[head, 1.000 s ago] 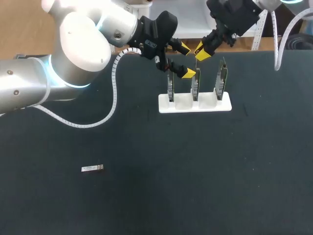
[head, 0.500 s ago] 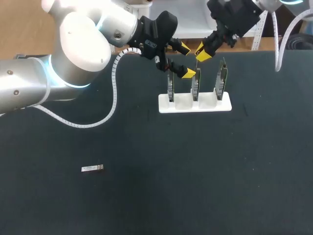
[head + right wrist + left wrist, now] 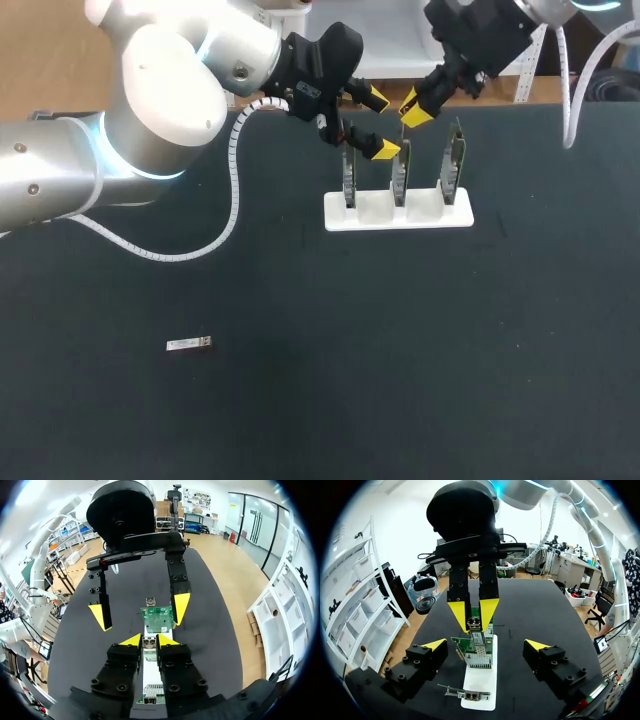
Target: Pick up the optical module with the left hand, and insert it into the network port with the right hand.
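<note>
The dark matte table (image 3: 300, 420) carries a white rack (image 3: 398, 212) at 1 o'clock. My left gripper (image 3: 381, 124) hangs wide open over it. My right gripper (image 3: 148, 640) pinches the optical module (image 3: 475, 625) at the middle card (image 3: 399, 172) (insertion, I judge). Next comes the release, then a retreat from the card. A second module (image 3: 189, 344) lies at 8 o'clock.

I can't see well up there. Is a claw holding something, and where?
The right gripper pinches a small optical module by its sides, over a green card. The left gripper is open, holding nothing.
</note>
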Action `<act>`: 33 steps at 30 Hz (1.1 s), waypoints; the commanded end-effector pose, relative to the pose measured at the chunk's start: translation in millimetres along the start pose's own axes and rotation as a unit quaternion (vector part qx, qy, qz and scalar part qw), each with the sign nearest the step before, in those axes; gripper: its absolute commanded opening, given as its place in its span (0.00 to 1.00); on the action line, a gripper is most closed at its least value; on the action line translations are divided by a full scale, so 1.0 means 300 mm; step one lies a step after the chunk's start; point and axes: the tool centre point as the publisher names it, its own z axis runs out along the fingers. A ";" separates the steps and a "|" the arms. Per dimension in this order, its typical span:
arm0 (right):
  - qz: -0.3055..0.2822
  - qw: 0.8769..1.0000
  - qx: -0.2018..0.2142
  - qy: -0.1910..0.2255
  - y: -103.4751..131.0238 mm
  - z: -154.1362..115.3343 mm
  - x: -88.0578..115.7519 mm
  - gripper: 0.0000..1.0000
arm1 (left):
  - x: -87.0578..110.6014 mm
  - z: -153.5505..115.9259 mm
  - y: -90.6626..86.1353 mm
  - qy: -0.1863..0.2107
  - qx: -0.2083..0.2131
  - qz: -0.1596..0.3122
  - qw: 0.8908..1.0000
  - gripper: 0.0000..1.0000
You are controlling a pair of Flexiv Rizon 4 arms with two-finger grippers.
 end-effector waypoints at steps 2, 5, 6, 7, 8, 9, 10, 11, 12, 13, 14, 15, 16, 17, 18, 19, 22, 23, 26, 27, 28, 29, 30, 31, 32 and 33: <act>0.000 1.000 0.000 -0.003 0.001 0.005 0.007 1.00 | -0.003 0.002 0.005 0.002 0.002 -0.001 1.000 1.00; 0.001 1.000 0.002 -0.006 0.000 0.000 0.007 1.00 | -0.003 0.002 0.005 0.002 0.002 -0.001 1.000 1.00; 0.001 1.000 0.003 -0.006 -0.001 -0.002 0.007 1.00 | -0.003 0.002 0.005 0.002 0.002 -0.001 1.000 1.00; 0.002 1.000 0.006 -0.010 -0.001 -0.006 0.007 1.00 | -0.003 0.002 0.005 0.002 0.002 -0.001 1.000 1.00; 0.002 1.000 0.007 -0.013 -0.001 -0.009 0.007 1.00 | -0.003 0.002 0.005 0.002 0.002 -0.001 1.000 1.00; 0.002 1.000 0.010 -0.017 0.000 -0.013 0.008 1.00 | -0.003 0.002 0.005 0.002 0.002 -0.001 1.000 1.00; 0.004 1.000 0.012 -0.022 0.001 -0.018 0.008 1.00 | -0.003 0.002 0.005 0.002 0.002 -0.001 1.000 1.00; 0.005 1.000 0.014 -0.024 0.001 -0.021 0.009 1.00 | -0.003 0.002 0.005 0.002 0.002 -0.001 1.000 1.00; 0.005 1.000 0.016 -0.025 0.002 -0.027 0.010 1.00 | -0.003 0.002 0.005 0.002 0.002 -0.001 1.000 1.00; 0.007 0.999 0.019 -0.032 0.004 -0.031 0.012 1.00 | -0.003 0.002 0.005 0.002 0.002 -0.001 1.000 1.00; 0.009 0.999 0.021 -0.037 0.005 -0.036 0.015 1.00 | -0.003 0.002 0.005 0.002 0.002 -0.001 1.000 1.00; 0.011 0.999 0.024 -0.043 0.007 -0.041 0.018 1.00 | -0.003 0.002 0.005 0.002 0.002 -0.001 1.000 1.00; 0.013 0.999 0.026 -0.045 0.008 -0.047 0.021 1.00 | -0.003 0.002 0.005 0.002 0.002 -0.001 1.000 1.00; 0.013 0.998 0.027 -0.049 0.010 -0.052 0.024 1.00 | -0.003 0.002 0.005 0.002 0.002 -0.001 1.000 1.00; 0.014 0.998 0.031 -0.053 0.013 -0.057 0.027 1.00 | -0.003 0.002 0.005 0.002 0.002 -0.001 1.000 1.00; 0.013 0.998 0.031 -0.056 0.014 -0.062 0.029 1.00 | -0.003 0.002 0.005 0.002 0.002 -0.001 1.000 1.00; 0.011 0.998 0.033 -0.058 0.020 -0.073 0.034 1.00 | -0.003 0.002 0.005 0.002 0.002 -0.001 1.000 1.00; 0.010 0.998 0.033 -0.059 0.022 -0.075 0.036 1.00 | -0.003 0.002 0.005 0.002 0.002 -0.001 1.000 1.00; 0.005 0.997 0.036 -0.066 0.029 -0.086 0.038 1.00 | -0.003 0.002 0.005 0.002 0.002 -0.001 1.000 1.00; 0.004 0.997 0.037 -0.072 0.031 -0.089 0.039 1.00 | -0.003 0.002 0.005 0.002 0.002 -0.001 1.000 1.00; 0.003 0.996 0.038 -0.077 0.034 -0.092 0.041 1.00 | -0.003 0.002 0.005 0.002 0.002 -0.001 1.000 1.00; 0.003 0.996 0.038 -0.080 0.035 -0.094 0.043 1.00 | -0.003 0.002 0.005 0.002 0.002 -0.001 1.000 1.00; 0.003 0.996 0.037 -0.082 0.036 -0.096 0.046 1.00 | -0.003 0.002 0.005 0.002 0.002 -0.001 1.000 1.00; 0.003 0.996 0.037 -0.084 0.038 -0.098 0.051 1.00 | -0.003 0.002 0.005 0.002 0.002 -0.001 1.000 1.00; 0.003 0.996 0.037 -0.085 0.038 -0.099 0.054 1.00 | -0.003 0.002 0.005 0.002 0.002 -0.001 1.000 1.00; 0.003 0.996 0.037 -0.085 0.039 -0.101 0.055 1.00 | -0.003 0.002 0.005 0.002 0.002 -0.001 1.000 1.00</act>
